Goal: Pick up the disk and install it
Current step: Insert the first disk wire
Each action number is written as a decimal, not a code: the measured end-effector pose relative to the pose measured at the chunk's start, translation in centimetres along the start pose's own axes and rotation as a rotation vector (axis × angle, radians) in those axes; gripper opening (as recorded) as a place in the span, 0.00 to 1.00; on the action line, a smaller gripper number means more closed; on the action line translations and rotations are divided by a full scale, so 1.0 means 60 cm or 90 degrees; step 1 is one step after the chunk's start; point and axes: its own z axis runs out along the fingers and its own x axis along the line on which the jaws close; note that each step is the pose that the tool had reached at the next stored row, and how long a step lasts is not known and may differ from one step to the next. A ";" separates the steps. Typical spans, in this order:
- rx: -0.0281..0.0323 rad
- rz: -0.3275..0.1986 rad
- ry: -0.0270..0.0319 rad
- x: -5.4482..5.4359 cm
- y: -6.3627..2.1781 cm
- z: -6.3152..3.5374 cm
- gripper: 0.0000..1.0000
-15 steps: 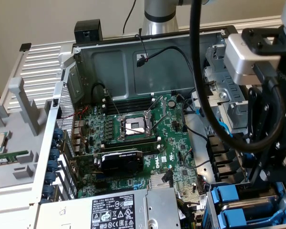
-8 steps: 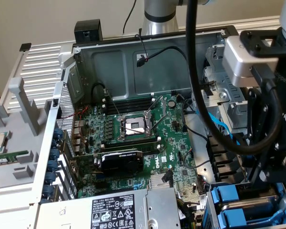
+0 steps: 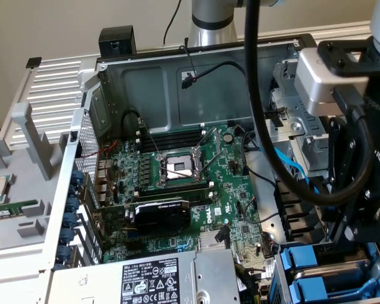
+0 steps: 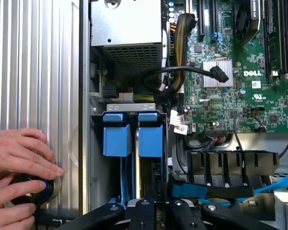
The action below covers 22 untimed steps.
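The disk stands on edge in the drive bay, where its blue plastic frame faces the wrist camera and its metal body runs down toward the gripper. My gripper sits right over that edge, its black linkages drawn in and its fingers close together, apparently closed on the disk's edge. In the exterior view the gripper hangs low at the exterior view's right, over the blue-framed bay.
A second blue-framed drive stands beside the disk. A person's hands rest on a black round knob outside the case wall. The power-supply box, motherboard, thick black cables and a blue cable crowd the case.
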 end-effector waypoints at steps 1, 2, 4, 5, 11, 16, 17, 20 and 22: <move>0.0003 0.000 0.0000 0.000 0.000 0.000 0.17; 0.0003 0.000 0.0001 0.000 0.000 0.000 0.17; 0.0006 0.000 -0.0001 0.000 0.001 0.001 0.17; 0.0006 0.000 0.0000 0.000 0.001 0.001 0.17; 0.0008 0.001 0.0000 -0.001 0.001 0.001 0.17; 0.0010 0.001 -0.0001 -0.002 0.001 0.002 0.17; 0.0011 0.001 -0.0001 -0.002 0.001 0.002 0.17; 0.0013 0.001 -0.0001 -0.002 0.001 0.002 0.17; 0.0015 0.002 -0.0001 -0.002 0.001 0.003 0.17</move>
